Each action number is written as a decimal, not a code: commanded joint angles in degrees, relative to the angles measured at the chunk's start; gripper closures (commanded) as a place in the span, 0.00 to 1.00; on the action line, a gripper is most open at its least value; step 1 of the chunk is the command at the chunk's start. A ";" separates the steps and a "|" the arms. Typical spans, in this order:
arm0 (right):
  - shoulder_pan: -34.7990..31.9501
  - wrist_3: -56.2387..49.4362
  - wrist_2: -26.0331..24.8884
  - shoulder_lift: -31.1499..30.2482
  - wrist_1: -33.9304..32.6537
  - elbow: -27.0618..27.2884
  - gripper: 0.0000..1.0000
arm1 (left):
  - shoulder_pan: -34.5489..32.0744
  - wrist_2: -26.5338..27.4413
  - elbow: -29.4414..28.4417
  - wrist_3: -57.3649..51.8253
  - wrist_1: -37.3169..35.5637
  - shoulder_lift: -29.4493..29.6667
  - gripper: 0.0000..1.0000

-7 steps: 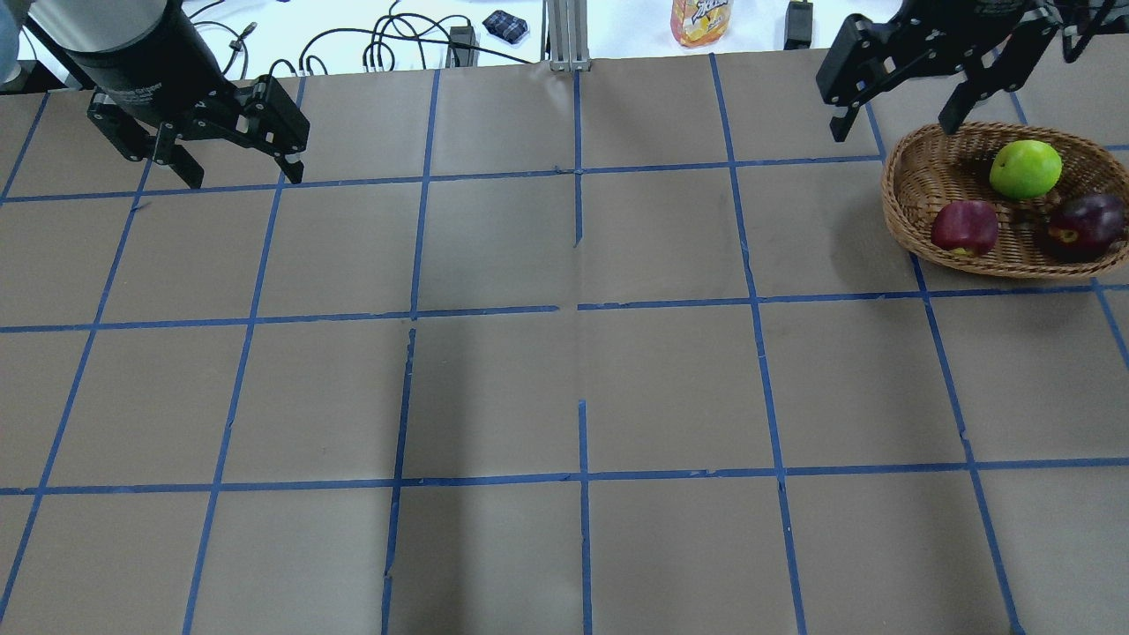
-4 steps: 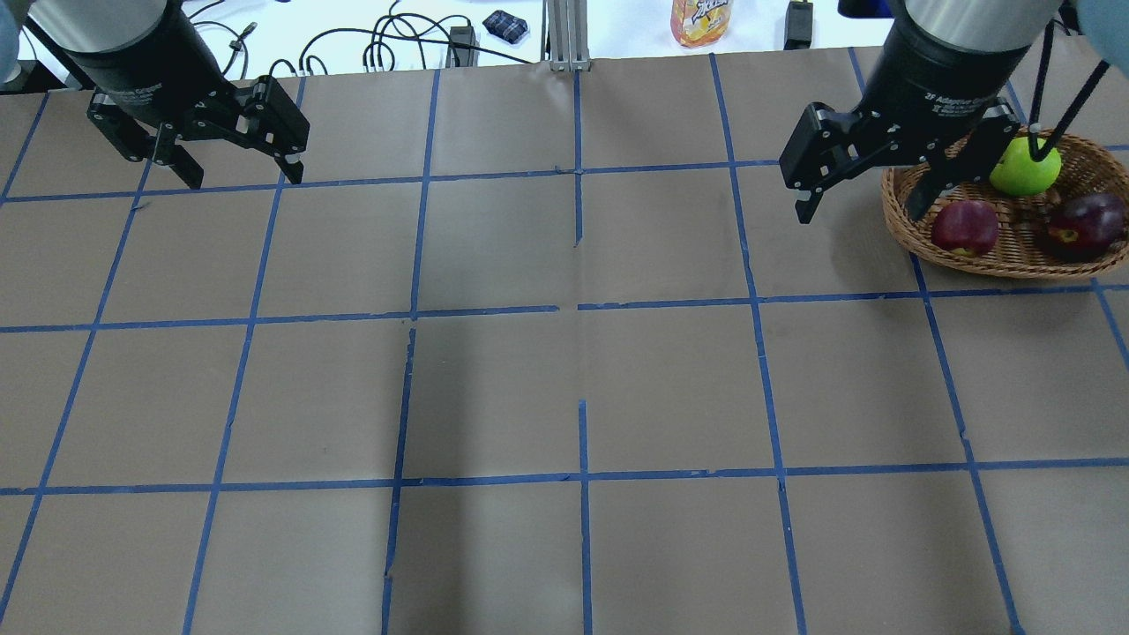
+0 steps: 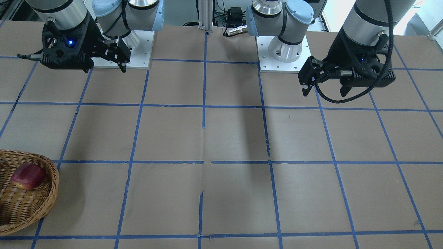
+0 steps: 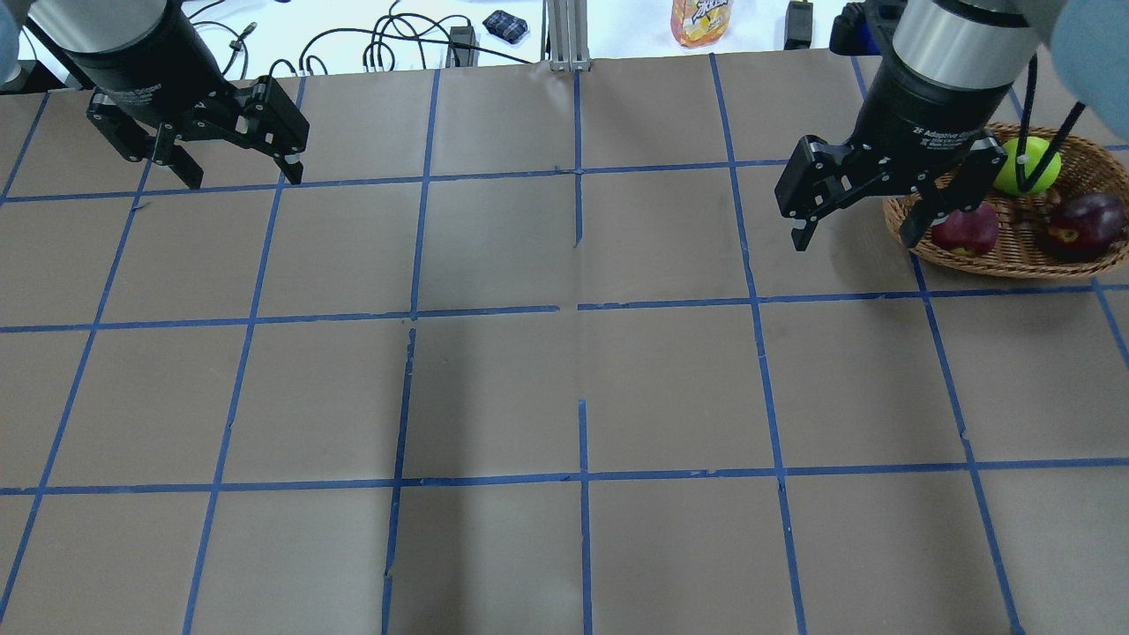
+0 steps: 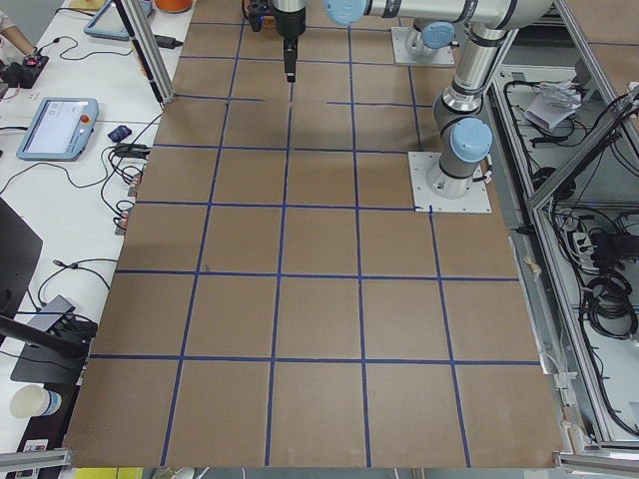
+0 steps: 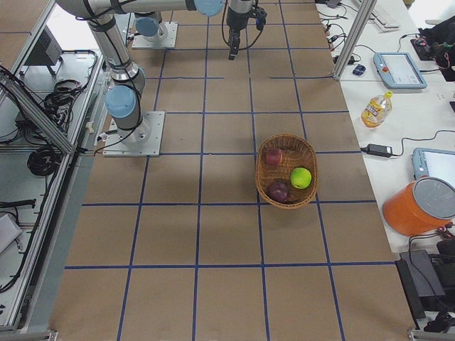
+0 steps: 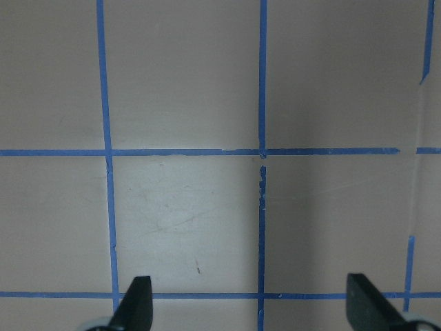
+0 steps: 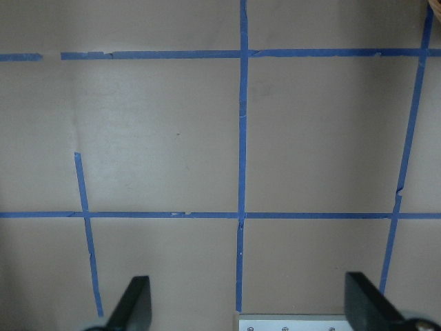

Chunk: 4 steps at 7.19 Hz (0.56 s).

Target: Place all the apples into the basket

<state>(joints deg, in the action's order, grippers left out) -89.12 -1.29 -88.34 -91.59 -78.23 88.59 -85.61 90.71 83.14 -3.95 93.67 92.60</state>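
Table (image 4: 564, 370): brown paper top w/ blue tape grid (image 4: 578, 304); both arms over its robot-side half.
Basket (image 4: 997, 262): oval wicker, on table at robot's far right, away from base; holds all 3 apples.
R gripper (image 4: 854, 242): fingers spread wide, nothing btwn them; hangs above table. In front view well apart from basket, though overhead it overlaps the rim. Wrist cam shows mostly bare table.
L gripper (image 4: 245, 181): also wide open, empty, over robot's left side, far from basket.
Red apple (image 4: 968, 231): in basket, end nearest table centre.
Maroon apple (image 4: 1087, 225): in basket, opposite end.
Green apple (image 4: 1032, 166): in basket, by far rim.
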 commanded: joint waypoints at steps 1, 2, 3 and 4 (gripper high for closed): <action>0.09 0.14 -0.25 0.01 -1.13 0.80 0.00 | 0.00 0.43 0.00 -0.09 -0.24 0.21 0.00; 0.70 0.14 -0.25 0.09 -1.57 0.80 0.00 | 0.00 0.52 -0.26 -0.09 -0.42 0.38 0.00; 0.53 0.40 -0.25 0.01 -1.58 0.80 0.00 | 0.00 0.26 -1.05 -0.09 -0.42 0.56 0.00; 0.53 2.93 -0.25 0.01 -1.40 0.80 0.00 | 0.00 0.52 -0.71 -0.09 -0.42 0.47 0.00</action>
<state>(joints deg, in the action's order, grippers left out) -88.63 -0.39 -88.59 -91.56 -79.66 89.36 -85.60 91.09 82.46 -4.04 93.28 93.06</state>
